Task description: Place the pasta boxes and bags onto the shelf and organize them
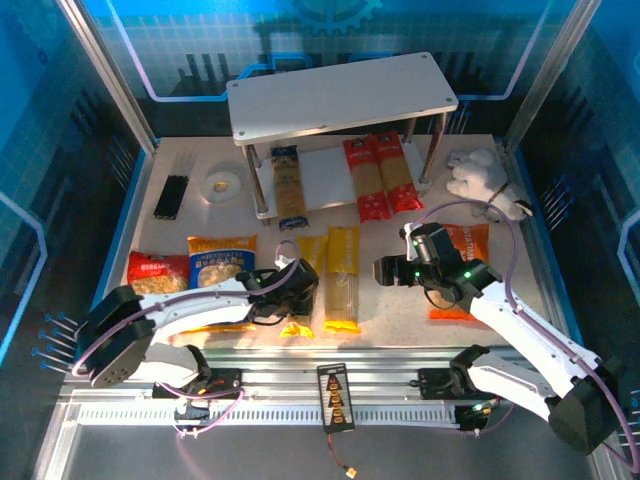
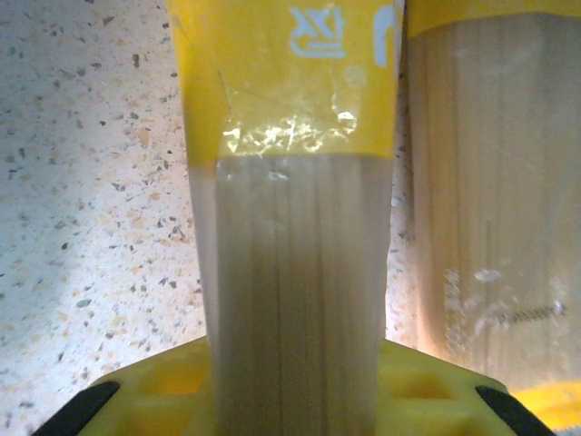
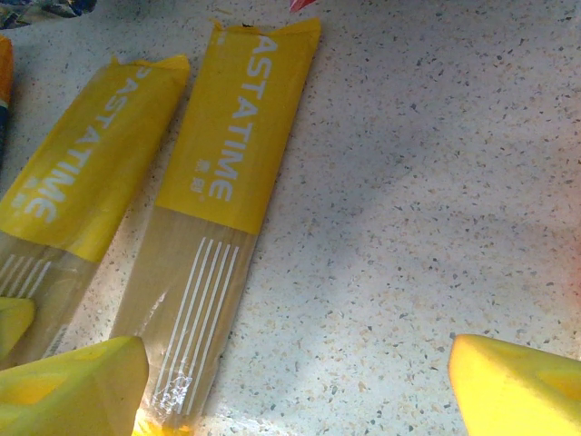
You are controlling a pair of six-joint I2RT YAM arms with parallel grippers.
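yellow pack (image 2: 290, 91): glossy crinkled plastic film | table (image 2: 91, 182): matt speckled | shelf (image 1: 340, 95): smooth white boards

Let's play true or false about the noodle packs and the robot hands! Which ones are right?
1. Two red packs lie on the lower board of the shelf. True.
2. Both yellow packs are on the shelf. False: the yellow packs lie on the table.
3. The right gripper is open. True.
4. The orange bag sits on the top board. False: it lies on the table, under the right arm.
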